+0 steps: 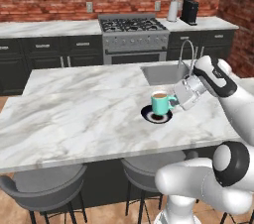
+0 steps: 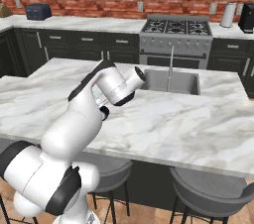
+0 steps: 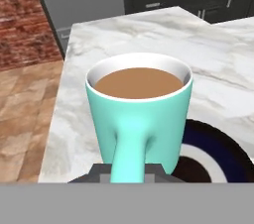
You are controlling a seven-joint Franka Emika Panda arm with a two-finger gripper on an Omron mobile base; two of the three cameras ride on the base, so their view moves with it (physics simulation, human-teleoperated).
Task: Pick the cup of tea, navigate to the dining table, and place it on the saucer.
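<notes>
here, in the left base view, the table spreads across the frame, a stool tucked under its near edge at the left. right of centre the saucer lies on the marble, and the cup sits over it, upright, its handle turned right toward the gripper. the claw is closed narrow on that handle, as the hand view shows: the teal handle runs down between the dark finger tips, the cup is full of brown tea, and the saucer peeks out below and to its right. whether the cup's base touches the saucer cannot be told. further right and behind, a sink with a faucet is set into the table.
</notes>
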